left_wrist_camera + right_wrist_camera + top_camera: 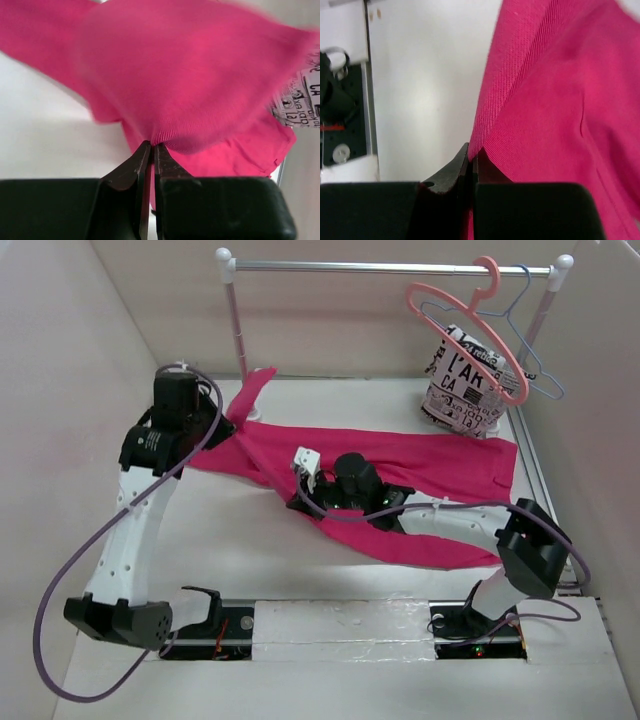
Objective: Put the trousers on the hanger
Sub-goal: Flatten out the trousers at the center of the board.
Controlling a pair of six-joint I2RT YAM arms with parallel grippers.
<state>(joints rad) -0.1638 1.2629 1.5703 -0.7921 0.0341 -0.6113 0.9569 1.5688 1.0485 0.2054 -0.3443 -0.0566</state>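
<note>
My left gripper (151,146) was clamped tight on the trousers (430,465). Its fingertips met over a small ribbed fold, and the magenta cloth bulged up just beyond them. My right gripper (471,150) was closed the same way, pinching a ribbed edge of the same garment. I could not tell whether that edge was a hem or the waistband.

The trousers lay partly spread across the middle of the table (250,570), with my left hold at their far-left end and my right hold on their near edge towards the centre. I judged that the two holds were set apart so the cloth would come up stretched between them and not as one bunched lump. That would make it easier to feed over a bar.

The hanger (462,340) hung by its hook from the rail (390,267) at the far right, well apart from both holds. It sat tilted, with its lower part in front of a white bag with black lettering (462,388), and a thin blue wire hanger (540,365) hung just beside it.

No part of the trousers was on the hanger yet, so I took the task to be at its start, with the garment gripped and partly lifted. Both pinches held only a little cloth, so it might slip once the full weight hung from them. The crowded corner by the hanger would also leave little room.
</note>
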